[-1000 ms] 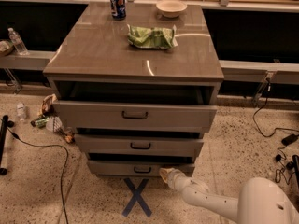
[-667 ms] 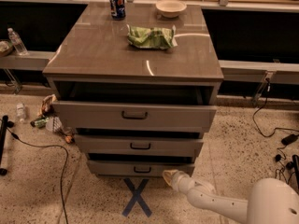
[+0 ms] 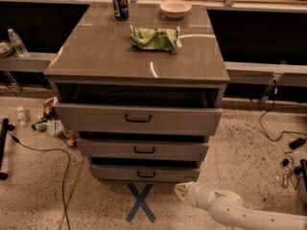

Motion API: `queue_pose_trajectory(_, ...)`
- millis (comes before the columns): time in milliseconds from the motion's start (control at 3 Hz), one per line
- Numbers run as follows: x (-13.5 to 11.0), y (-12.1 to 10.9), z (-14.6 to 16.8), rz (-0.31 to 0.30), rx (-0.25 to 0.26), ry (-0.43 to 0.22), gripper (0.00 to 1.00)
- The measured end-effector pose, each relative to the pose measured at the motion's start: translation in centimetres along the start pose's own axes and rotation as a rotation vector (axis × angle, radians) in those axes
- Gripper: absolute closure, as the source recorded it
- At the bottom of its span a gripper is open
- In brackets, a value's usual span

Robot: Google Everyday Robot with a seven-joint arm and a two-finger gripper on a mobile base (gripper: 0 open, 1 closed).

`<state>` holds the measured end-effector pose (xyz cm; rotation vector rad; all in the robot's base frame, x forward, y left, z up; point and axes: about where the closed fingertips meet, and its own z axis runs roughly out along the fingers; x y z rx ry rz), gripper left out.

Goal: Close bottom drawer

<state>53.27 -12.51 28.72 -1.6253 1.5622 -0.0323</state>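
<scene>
Bench (image 3: 136, 61) with three drawers, all partly out: bottom drawer (image 3: 115, 172) lowest at the near front, ajar; white arm (image 3: 240, 212) low at near right; end effector (image 3: 183, 191) just beside that drawer's right corner, grip empty; green bag (image 3: 156, 37), bowl (image 3: 175, 7), can (image 3: 120, 4) on top.

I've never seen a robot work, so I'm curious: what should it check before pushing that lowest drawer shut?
1. Bottom grey-taupe drawer with small dark handle in view, standing slightly out: ok.
2. Cream gripper lined up with the drawer front: not ok; it sits low, off the drawer's right corner, not touching.
3. Contents poking above the drawer: cannot tell; the inside is dark.
4. Blue tape X lies flat on the floor, no obstacle: ok.
5. Grey middle drawer juts out above: cannot tell whether it hinders.
</scene>
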Motion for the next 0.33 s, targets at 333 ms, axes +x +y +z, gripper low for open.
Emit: queue_pose_trajectory(333, -3.92, -0.14, -5.68, 0.129, -0.028, -0.008, 0.82)
